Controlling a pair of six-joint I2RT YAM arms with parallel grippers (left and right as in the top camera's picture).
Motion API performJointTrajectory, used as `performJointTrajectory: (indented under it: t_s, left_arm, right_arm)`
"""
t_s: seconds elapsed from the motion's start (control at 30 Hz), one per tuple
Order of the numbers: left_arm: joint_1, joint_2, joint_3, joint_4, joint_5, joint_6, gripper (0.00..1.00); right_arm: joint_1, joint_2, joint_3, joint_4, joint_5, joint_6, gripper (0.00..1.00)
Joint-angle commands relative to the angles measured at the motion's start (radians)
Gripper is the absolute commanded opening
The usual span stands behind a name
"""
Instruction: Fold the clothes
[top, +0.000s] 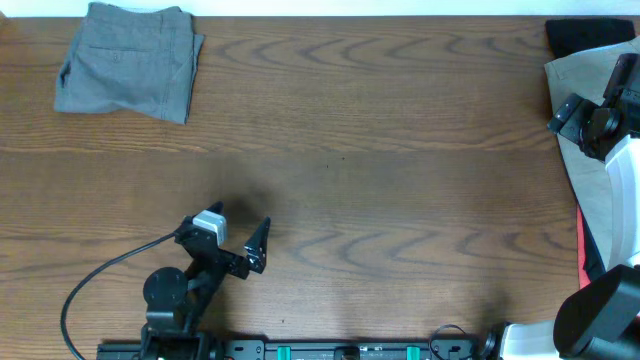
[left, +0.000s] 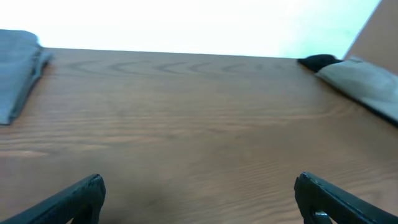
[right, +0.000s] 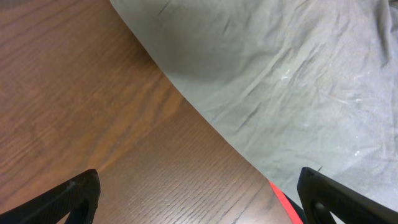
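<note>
**A:** What carries everything?

**B:** A wooden table (top: 380, 180), dark brown, with wavy grain running from the left edge to the right edge.

**A:** And what lies on it?

**B:** At the far left corner, grey shorts (top: 128, 62) are folded into a rough block, flat on the wood with a back pocket facing up.

**A:** The right side?

**B:** A beige garment (top: 575, 75) spreads crumpled along the right edge, its rim on bare wood. A black piece (top: 585, 35) sits at the far right corner, touching it. A red strip (top: 582, 245) shows along the beige cloth's border, nearer the front.

**A:** Anything by the near edge?

**B:** A black cable (top: 90, 285) loops near the near left corner.
</note>
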Motion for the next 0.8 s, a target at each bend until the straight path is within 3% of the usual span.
performJointTrajectory:
  t_s: [0.0,0.4,0.63,0.77]
  left_arm:
    - [0.036,-0.052,-0.040,0.015,-0.006,0.069,0.98]
    - [0.064,-0.123,-0.070,0.051,-0.114,0.235,0.98]
    - [0.064,-0.123,-0.070,0.004,-0.354,0.238,0.98]
    - [0.064,-0.123,-0.070,-0.002,-0.375,0.237,0.98]
  right_arm:
    - [0.005,0.001,0.014,-0.001,0.007,-0.011,0.99]
    - [0.004,0.001,0.014,-0.001,0.008,-0.011,0.99]
    - [0.005,0.001,0.014,-0.001,0.008,-0.011,0.99]
    - [0.004,0.001,0.014,-0.001,0.008,-0.011,0.99]
